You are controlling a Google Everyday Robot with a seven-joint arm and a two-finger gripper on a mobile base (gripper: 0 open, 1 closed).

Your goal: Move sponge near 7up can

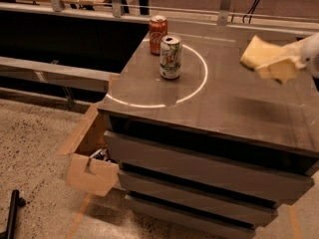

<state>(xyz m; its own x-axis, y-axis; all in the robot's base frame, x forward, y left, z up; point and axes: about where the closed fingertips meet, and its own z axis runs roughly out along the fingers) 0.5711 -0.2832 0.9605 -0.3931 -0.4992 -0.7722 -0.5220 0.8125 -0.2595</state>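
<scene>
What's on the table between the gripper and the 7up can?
Camera view: only bare tabletop and a white ring line. The gripper holds the sponge right of the 7up can.

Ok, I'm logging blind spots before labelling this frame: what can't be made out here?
All in the camera view:
- Gripper, above the table's right side: its arm is cut off by the right edge.
- Sponge: right end covered by the gripper.
- Red-orange can: lower right part hidden behind the 7up can.
- Cardboard box: contents shadowed beside the table.
</scene>
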